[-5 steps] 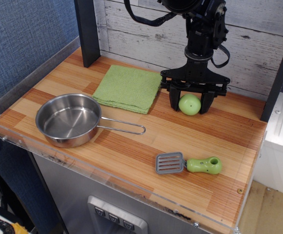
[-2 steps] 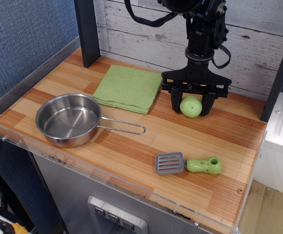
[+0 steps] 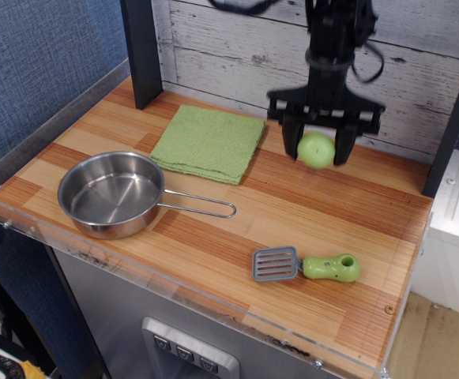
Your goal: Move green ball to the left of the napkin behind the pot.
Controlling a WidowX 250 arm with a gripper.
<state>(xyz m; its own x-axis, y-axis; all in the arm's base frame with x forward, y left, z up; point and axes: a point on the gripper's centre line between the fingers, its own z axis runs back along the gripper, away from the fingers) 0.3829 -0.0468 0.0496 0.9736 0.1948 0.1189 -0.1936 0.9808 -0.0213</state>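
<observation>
The green ball [image 3: 317, 150] is held between the fingers of my gripper [image 3: 317, 147], lifted above the wooden table at the back right. The gripper is shut on it. The napkin [image 3: 208, 143], a light-green folded cloth, lies flat to the left of the gripper, near the back wall. The pot [image 3: 110, 193], a shiny steel pan with a wire loop handle pointing right, sits at the front left, in front of the napkin.
A grey spatula with a green handle [image 3: 306, 266] lies at the front right. A dark post [image 3: 141, 51] stands behind the napkin's left side. The table's clear front edge [image 3: 174, 288] runs along the front. A white plank wall is behind.
The gripper has closed on the green ball and lifted it off the table; it now hangs higher than one second ago. Pot, napkin and spatula have not moved.
</observation>
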